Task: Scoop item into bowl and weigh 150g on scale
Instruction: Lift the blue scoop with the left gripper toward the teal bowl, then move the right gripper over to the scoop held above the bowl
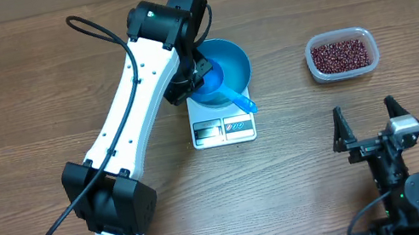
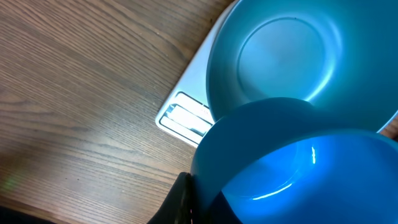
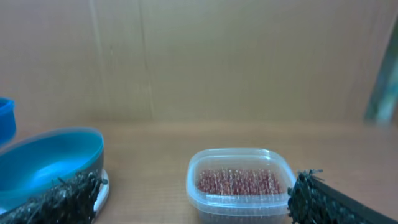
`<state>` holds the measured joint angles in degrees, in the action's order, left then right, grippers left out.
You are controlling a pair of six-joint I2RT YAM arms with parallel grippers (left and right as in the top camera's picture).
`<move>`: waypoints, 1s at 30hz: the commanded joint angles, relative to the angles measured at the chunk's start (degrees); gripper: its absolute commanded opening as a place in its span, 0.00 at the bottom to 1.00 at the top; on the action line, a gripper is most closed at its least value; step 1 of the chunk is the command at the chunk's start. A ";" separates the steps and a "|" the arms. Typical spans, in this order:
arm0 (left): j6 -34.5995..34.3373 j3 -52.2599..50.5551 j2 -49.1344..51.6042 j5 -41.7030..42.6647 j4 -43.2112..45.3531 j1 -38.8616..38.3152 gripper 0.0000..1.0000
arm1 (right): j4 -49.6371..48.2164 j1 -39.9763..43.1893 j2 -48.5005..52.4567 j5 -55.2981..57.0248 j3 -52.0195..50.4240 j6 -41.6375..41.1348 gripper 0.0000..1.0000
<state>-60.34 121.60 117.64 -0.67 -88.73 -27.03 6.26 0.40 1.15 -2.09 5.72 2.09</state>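
The bright blue bowl stands on the white scale, and the left wrist view shows its inside bare. My left gripper hangs over the bowl's left rim, shut on the cup of a small blue scoop whose handle points toward the front right. That scoop fills the near part of the left wrist view beside a dark finger. The red-brown beans lie in a clear tub to the right. My right gripper stands open near the front right with nothing between its fingers.
From the right wrist, the tub of beans sits straight ahead, with the bowl at the left. A cardboard wall closes off the back of the table. The scale's display faces the front edge.
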 commanded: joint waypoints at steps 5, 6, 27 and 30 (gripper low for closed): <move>-1.46 1.25 -0.44 -1.42 0.42 0.00 0.04 | 21.18 1.27 17.44 -2.21 34.16 -0.74 1.00; -1.46 1.25 -0.44 -1.40 0.57 0.00 0.04 | 24.61 1.27 21.27 -3.93 38.77 -0.74 1.00; -30.21 1.25 -0.44 3.93 1.84 0.52 0.04 | 17.07 1.22 78.66 -60.11 68.24 -28.41 0.99; -34.67 1.25 -0.44 9.53 4.48 1.95 0.04 | 13.35 1.20 82.20 -55.87 68.24 -37.13 0.99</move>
<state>-86.37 121.67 117.64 2.85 -85.84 -26.68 21.69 1.50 80.95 -59.27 72.84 -22.44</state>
